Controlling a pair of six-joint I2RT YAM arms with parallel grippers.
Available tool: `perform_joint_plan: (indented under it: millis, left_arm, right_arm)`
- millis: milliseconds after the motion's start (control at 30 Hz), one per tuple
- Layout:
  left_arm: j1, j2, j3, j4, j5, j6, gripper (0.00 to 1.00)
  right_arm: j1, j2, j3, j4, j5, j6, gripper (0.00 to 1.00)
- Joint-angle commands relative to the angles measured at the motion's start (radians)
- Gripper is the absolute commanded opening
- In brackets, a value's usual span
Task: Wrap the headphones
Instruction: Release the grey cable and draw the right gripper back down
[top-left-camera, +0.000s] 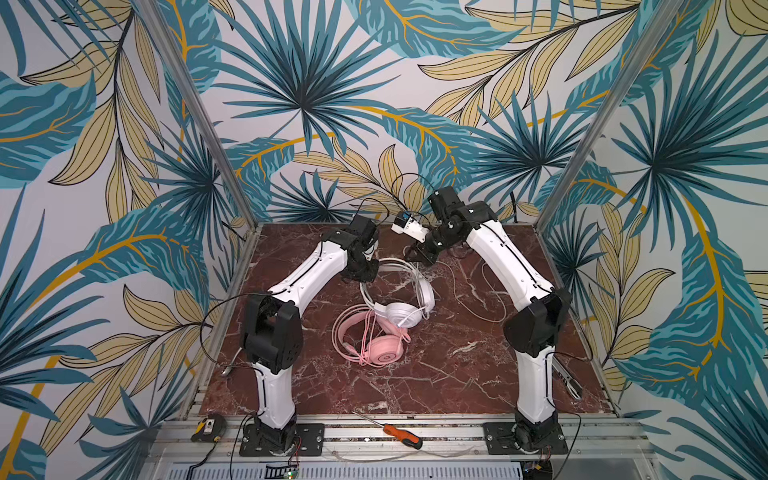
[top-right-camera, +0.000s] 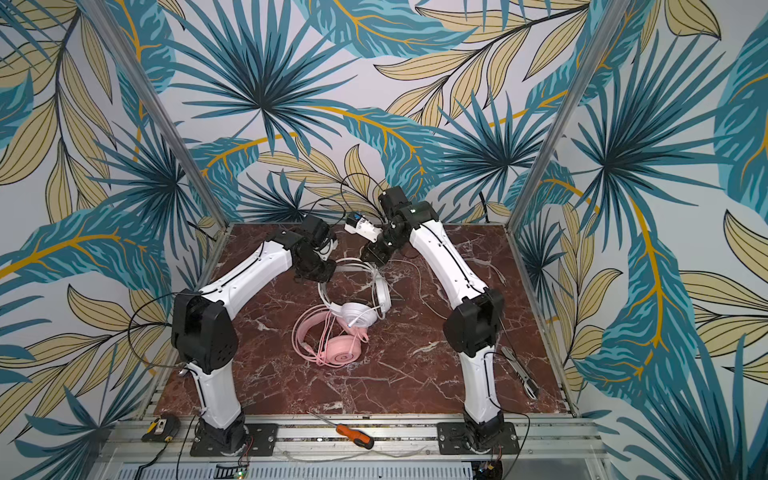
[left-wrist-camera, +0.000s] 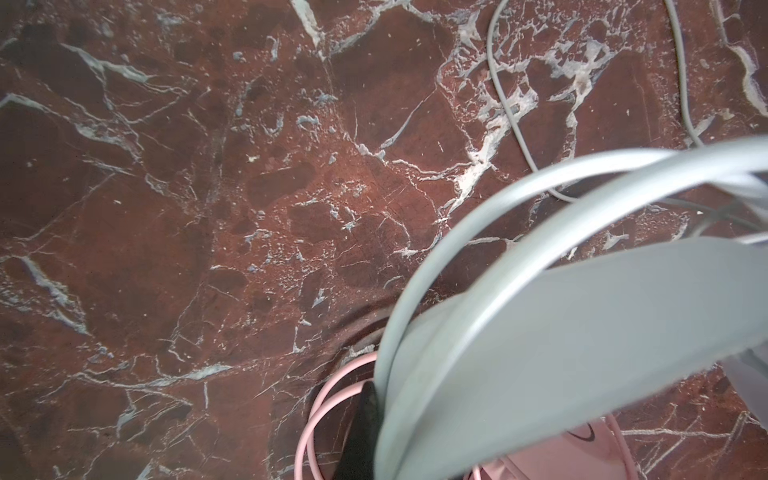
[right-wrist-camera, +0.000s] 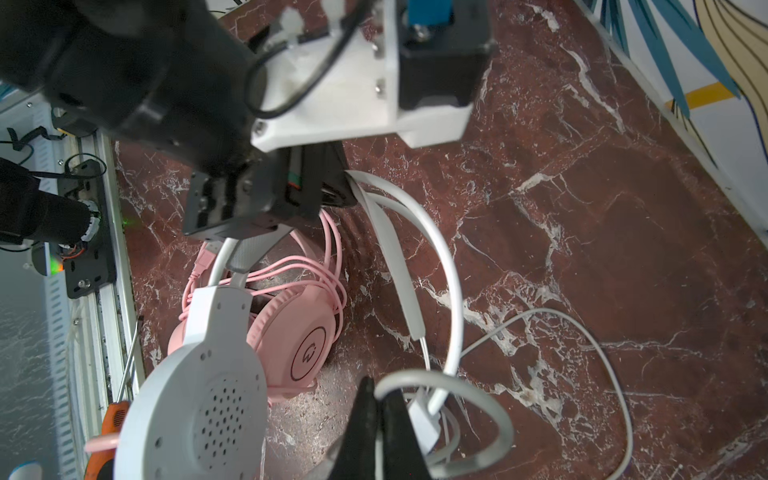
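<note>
A yellow-and-black tape measure (top-left-camera: 208, 428) sits on the metal rail at the near left edge. Far left of centre, the left gripper (top-left-camera: 368, 274) is clamped narrow on the headband of the white headset (top-left-camera: 401, 313). The band arches from the jaws toward the middle of the red marble table (top-left-camera: 457, 374), where the white earcup lies. In both top views that earcup overlaps the pink headset (top-left-camera: 384, 353), which lies on its near side with the pink cable (right-wrist-camera: 328, 249) looped over it. An orange-handled screwdriver (top-left-camera: 401, 434) rests on the near rail. Just right of the headband, the right gripper (right-wrist-camera: 376, 411) is pinched closed on a loop of the white cable (right-wrist-camera: 540, 310) — the rest trails loose across the table to the right.
</note>
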Motion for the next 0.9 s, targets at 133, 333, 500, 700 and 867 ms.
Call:
perform_joint_plan:
  millis: [133, 333, 500, 700, 867]
  left_arm:
    - [-0.003, -0.078, 0.010, 0.014, 0.102, 0.042, 0.00]
    - [0.005, -0.085, 0.016, 0.018, 0.168, 0.052, 0.00]
    - [0.034, -0.100, 0.009, 0.036, 0.221, 0.042, 0.00]
    - [0.052, -0.102, 0.006, 0.035, 0.229, 0.049, 0.00]
    - [0.060, -0.103, 0.008, 0.036, 0.242, 0.052, 0.00]
  right_arm:
    - [-0.042, 0.060, -0.049, 0.002, 0.017, 0.086, 0.03]
    - [-0.097, 0.032, -0.151, 0.143, 0.001, 0.200, 0.19]
    - [-0.132, -0.005, -0.224, 0.197, 0.023, 0.254, 0.37]
    - [-0.191, -0.124, -0.414, 0.378, 0.010, 0.400, 0.49]
    - [-0.231, -0.235, -0.581, 0.516, 0.023, 0.494, 0.54]
